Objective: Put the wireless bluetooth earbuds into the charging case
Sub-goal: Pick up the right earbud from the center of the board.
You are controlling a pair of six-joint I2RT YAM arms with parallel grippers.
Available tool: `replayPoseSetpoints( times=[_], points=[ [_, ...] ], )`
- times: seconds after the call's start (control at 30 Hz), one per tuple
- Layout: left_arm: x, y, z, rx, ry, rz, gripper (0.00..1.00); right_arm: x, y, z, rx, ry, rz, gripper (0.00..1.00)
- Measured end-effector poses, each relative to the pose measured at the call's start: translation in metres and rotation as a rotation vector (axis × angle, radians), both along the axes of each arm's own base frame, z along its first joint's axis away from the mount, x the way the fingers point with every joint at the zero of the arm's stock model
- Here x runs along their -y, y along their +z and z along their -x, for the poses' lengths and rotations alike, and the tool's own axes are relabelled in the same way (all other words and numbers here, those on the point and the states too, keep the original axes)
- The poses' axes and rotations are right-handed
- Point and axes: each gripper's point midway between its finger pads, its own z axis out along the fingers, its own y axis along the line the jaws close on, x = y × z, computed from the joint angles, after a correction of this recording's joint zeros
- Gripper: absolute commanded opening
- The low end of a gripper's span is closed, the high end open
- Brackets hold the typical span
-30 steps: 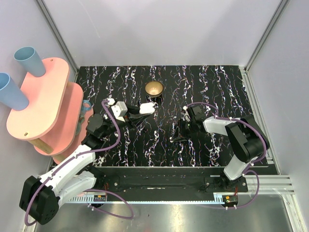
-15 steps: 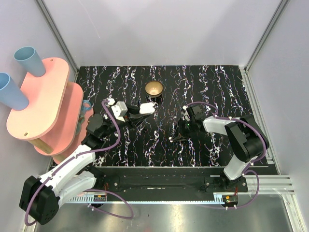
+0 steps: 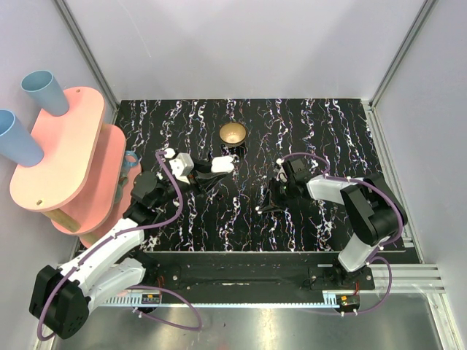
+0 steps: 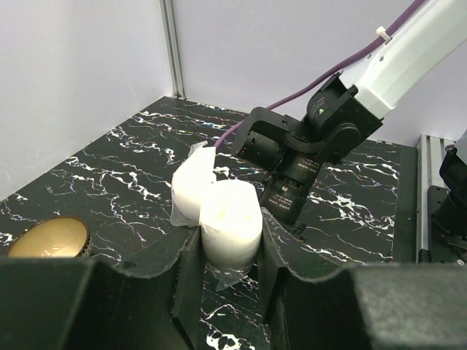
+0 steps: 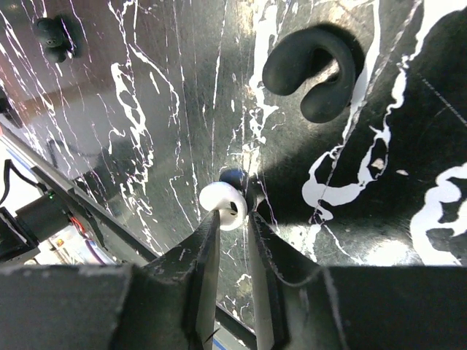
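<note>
The charging case [image 4: 230,226] is a glossy white pod with its lid tipped open to the upper left. My left gripper [image 4: 230,244] is shut on its lower half and holds it well above the table; in the top view the case [image 3: 223,165] is left of centre. One white earbud [image 5: 225,205] with a dark tip lies at the table surface. The very tips of my right gripper [image 5: 233,216] are part open at it. From above it is a white speck [image 3: 257,210] under the right gripper [image 3: 264,205].
A brass bowl [image 3: 233,133] stands behind the case. A black C-shaped piece [image 5: 314,76] lies on the marbled table just beyond the earbud. A pink two-tier shelf [image 3: 66,157] with blue cups [image 3: 40,91] fills the left side. The right arm's wrist [image 4: 306,146] is close in front of the case.
The right wrist has shifted slightly over the earbud, which stays at the same spot. The left arm and the case have barely moved.
</note>
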Motion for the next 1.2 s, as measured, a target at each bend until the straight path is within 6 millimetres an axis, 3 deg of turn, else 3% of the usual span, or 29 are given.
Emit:
replayPoseSetpoints(
  times=[0.9,1.2],
  points=[
    [0.0,-0.003,0.0,-0.014,0.0,-0.008,0.0,0.0,0.005,-0.015,0.073,-0.022,0.006,0.25],
    [-0.003,-0.005,0.002,-0.013,0.01,-0.004,0.0,0.001,0.002,-0.01,0.069,-0.01,0.004,0.25]
  ],
)
